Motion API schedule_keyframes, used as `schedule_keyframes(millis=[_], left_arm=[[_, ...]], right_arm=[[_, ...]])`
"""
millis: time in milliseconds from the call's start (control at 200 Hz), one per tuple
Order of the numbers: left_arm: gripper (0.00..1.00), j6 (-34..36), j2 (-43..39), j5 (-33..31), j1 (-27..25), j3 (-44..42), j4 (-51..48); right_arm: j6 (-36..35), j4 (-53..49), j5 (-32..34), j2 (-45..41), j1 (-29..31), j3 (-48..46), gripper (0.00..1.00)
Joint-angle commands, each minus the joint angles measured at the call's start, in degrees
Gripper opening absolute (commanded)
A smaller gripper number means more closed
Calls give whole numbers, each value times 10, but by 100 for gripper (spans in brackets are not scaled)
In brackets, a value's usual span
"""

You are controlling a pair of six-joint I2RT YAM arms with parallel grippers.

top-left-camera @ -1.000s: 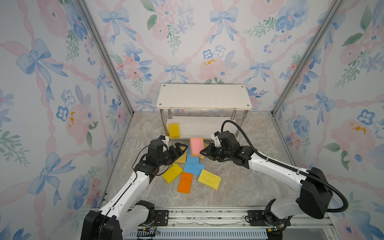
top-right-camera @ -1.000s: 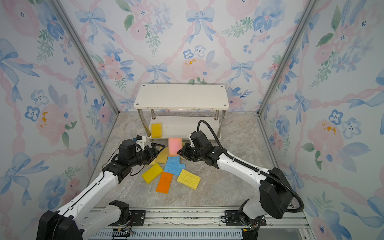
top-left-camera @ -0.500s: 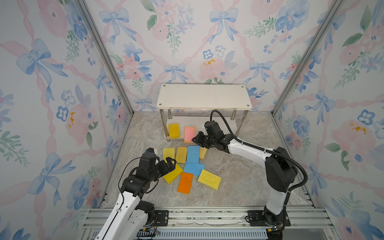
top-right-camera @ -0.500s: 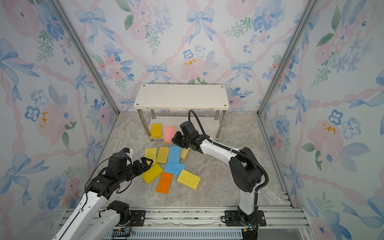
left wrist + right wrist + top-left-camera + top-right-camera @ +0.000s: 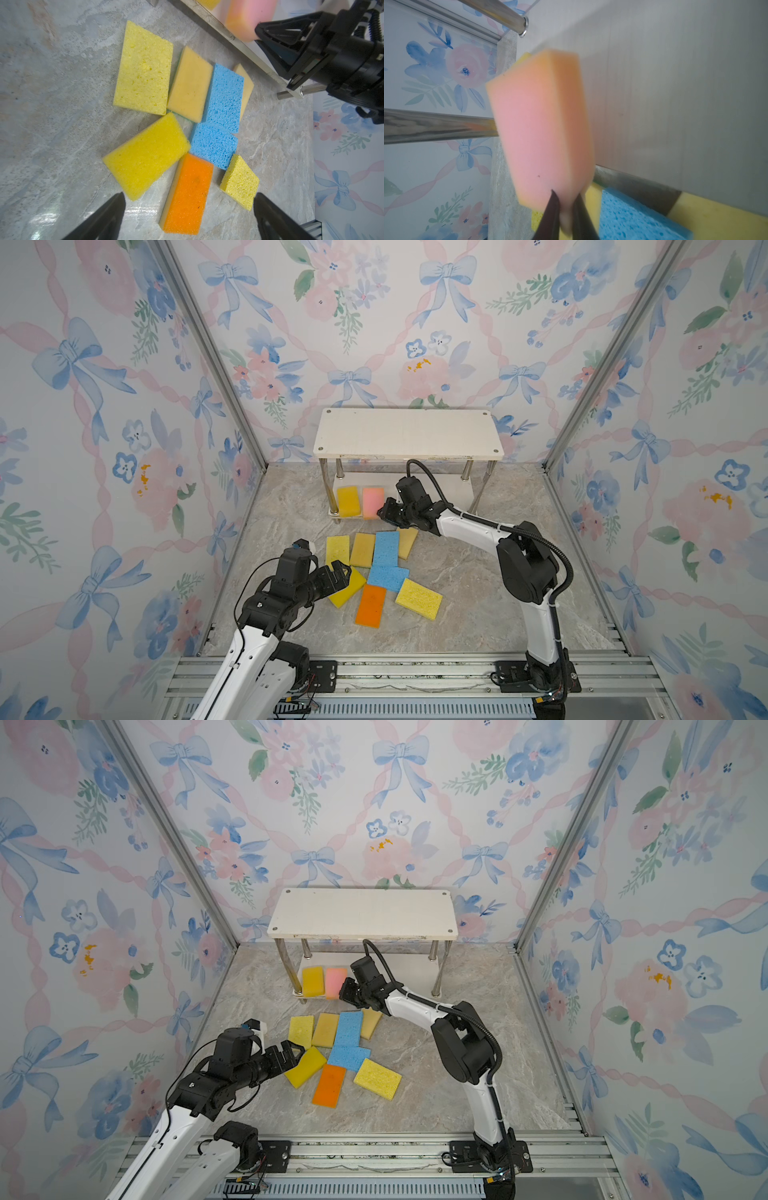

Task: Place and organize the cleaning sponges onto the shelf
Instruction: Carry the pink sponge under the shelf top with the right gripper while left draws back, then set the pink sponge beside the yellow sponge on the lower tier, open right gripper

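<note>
The shelf [image 5: 407, 431] stands at the back, and a yellow sponge [image 5: 348, 501] lies on its lower board. My right gripper [image 5: 384, 512] is shut on the near end of a pink sponge [image 5: 372, 502], holding it over that board right beside the yellow one. In the right wrist view the fingers pinch the pink sponge [image 5: 542, 128] under the top board. My left gripper [image 5: 338, 572] hangs open and empty at the near left of the floor pile, just over a yellow sponge [image 5: 349, 593]. In the left wrist view an orange sponge [image 5: 187, 195] lies between its spread fingers.
Several sponges lie loose on the marble floor: two blue [image 5: 386, 548], two tan [image 5: 362, 549], porous yellow ones [image 5: 419, 598] and the orange one [image 5: 371, 605]. Metal shelf posts [image 5: 337, 506] flank the lower board. Flowered walls close in three sides.
My right gripper carried the pink sponge from above the pile back onto the shelf's lower board. My left arm drew back toward the front left and stayed open.
</note>
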Motion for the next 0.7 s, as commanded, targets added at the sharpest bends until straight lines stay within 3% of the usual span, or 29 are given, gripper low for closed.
schedule_keyframes(millis=[0, 330, 480, 695], left_arm=[[98, 21, 4, -1, 4, 18, -14], [98, 26, 13, -3, 11, 18, -14], [98, 23, 12, -3, 15, 13, -13], [98, 19, 13, -1, 18, 7, -13]], right_arm=[[-18, -18, 8, 23, -10, 40, 15], [-31, -60, 8, 46, -17, 79, 16], [-29, -60, -3, 50, -21, 80, 33], [-26, -47, -35, 65, -23, 90, 47]])
